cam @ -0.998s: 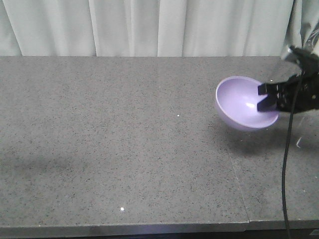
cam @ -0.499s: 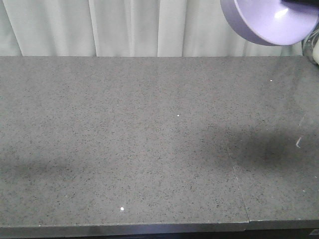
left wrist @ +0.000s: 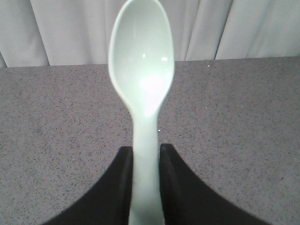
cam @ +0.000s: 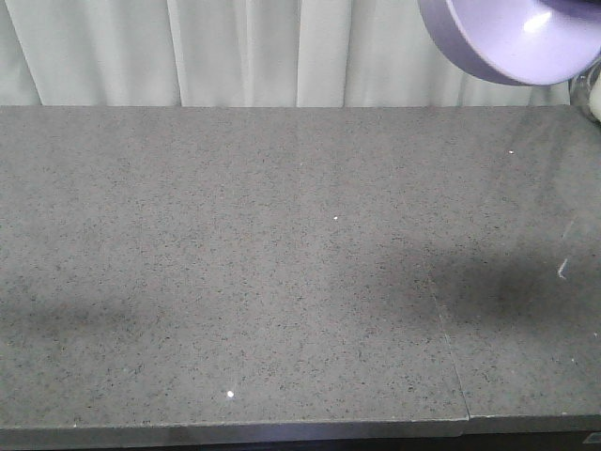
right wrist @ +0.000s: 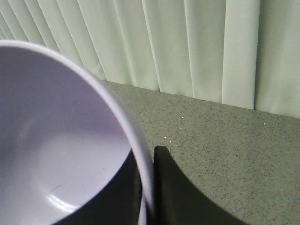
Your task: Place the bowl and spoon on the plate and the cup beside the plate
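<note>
The lavender bowl (cam: 512, 38) hangs high at the top right of the front view, tilted and well above the grey table (cam: 235, 244). In the right wrist view my right gripper (right wrist: 149, 157) is shut on the bowl (right wrist: 56, 140), one finger inside the wall and one outside. In the left wrist view my left gripper (left wrist: 146, 151) is shut on the handle of the mint-green spoon (left wrist: 143, 70). The spoon's oval head points away from me, above the table. The plate and the cup are out of view.
White curtains (cam: 282, 52) hang behind the table's far edge. A seam (cam: 441, 319) crosses the tabletop at the right. A pale rounded thing (cam: 592, 94), cut off by the right edge, stands at the table's far corner.
The bowl has risen from just above the table at the right to the top of the front view. In the last half second it has barely shifted.
</note>
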Motion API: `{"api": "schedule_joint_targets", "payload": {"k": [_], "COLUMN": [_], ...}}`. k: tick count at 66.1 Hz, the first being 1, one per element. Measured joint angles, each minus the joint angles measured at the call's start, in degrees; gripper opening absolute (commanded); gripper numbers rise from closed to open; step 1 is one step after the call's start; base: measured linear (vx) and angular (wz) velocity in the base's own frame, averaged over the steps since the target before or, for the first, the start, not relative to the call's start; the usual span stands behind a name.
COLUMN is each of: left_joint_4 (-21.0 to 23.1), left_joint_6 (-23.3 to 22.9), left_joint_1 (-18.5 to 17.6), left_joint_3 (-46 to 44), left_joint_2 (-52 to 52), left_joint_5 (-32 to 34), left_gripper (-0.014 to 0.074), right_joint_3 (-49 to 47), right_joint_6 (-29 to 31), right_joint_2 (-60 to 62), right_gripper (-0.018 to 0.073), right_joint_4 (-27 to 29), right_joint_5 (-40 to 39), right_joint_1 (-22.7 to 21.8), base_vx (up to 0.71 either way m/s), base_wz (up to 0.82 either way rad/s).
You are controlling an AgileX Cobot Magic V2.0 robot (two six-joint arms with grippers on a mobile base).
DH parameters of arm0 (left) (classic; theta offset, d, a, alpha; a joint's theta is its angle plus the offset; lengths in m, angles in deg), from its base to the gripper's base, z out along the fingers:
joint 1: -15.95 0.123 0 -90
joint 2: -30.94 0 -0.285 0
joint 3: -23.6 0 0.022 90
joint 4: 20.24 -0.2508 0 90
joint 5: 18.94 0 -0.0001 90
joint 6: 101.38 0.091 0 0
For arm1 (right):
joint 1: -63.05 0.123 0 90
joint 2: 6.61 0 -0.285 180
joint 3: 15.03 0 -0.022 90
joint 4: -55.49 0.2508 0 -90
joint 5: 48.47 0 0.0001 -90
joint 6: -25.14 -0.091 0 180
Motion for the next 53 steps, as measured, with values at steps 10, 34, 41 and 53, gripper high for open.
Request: {"api": "schedule_joint_targets", "payload": {"k": [10, 34, 41, 53], "left_joint_4": [0.00, 0.00, 0.00, 0.00], "left_joint_6": [0.00, 0.00, 0.00, 0.00], "left_joint_1": [0.00, 0.00, 0.00, 0.00], "left_joint_3": [0.00, 0.00, 0.00, 0.00], "left_joint_2": [0.00, 0.00, 0.00, 0.00], "left_joint_5": [0.00, 0.00, 0.00, 0.00], "left_gripper": [-0.0007, -0.0007, -0.0007, -0.0007], "right_joint_3": [0.00, 0.00, 0.00, 0.00], "right_joint_6": [0.00, 0.00, 0.00, 0.00], "right_joint_2": [0.00, 0.00, 0.00, 0.00], "right_gripper": [-0.0010, -0.0010, -0.0010, -0.0010], "right_joint_4": [0.00, 0.00, 0.00, 0.00], "right_joint_5": [0.00, 0.05, 0.05, 0.05], "right_joint_1": [0.00, 0.00, 0.00, 0.00], "base_vx": [0.00, 0.00, 0.00, 0.00], "base_wz": [0.00, 0.00, 0.00, 0.00]}}
